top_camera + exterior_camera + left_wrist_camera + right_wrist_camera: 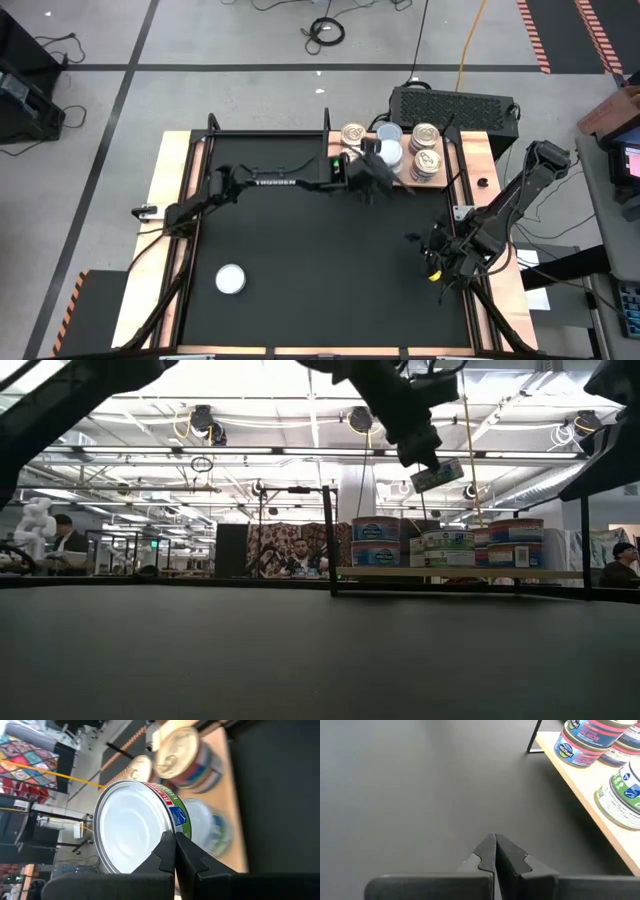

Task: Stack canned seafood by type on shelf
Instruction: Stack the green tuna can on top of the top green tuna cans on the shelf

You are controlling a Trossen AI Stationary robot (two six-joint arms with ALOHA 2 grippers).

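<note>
From above, the left gripper (372, 168) reaches across the black table mat (320, 250) to the light-brown wooden shelf board (455, 160) at the far edge, where flat round seafood tins stand: a cream-gold-lidded stack (352, 135), a silvery-blue-lidded stack (388, 133) and two more gold-lidded stacks (427, 160). One lone silvery-lidded tin (231, 279) lies well apart on the mat's near left. The right gripper (440, 262) waits low over the mat's right side.

From table height, the left gripper (425, 448) hangs above the shelf with a green-labelled tin (437, 475) tilted in its grasp, over the blue-labelled stack (376, 541) and the green-labelled pair (447, 549); a red-and-blue stack (516, 542) stands beside them.

The left wrist view shows the carried tin (135, 827) with its plain silvery lid facing the camera. One dark finger (172, 855) crosses its rim; the fingers appear clamped on the tin, though the contact points are hidden. Blurred tins lie beyond on the shelf.

The right wrist view shows that gripper's fingers (495, 852) pressed together, holding nothing, above bare mat, with shelf tins (580, 742) off to one side.

Judging by its look, the tin is rigid, dense for its size and smooth-walled, so it could slip or rotate if pinched off-centre; a grip across the side wall, through the middle, seems safest. Lowered tilted, it would likely rock on the stack beneath.
</note>
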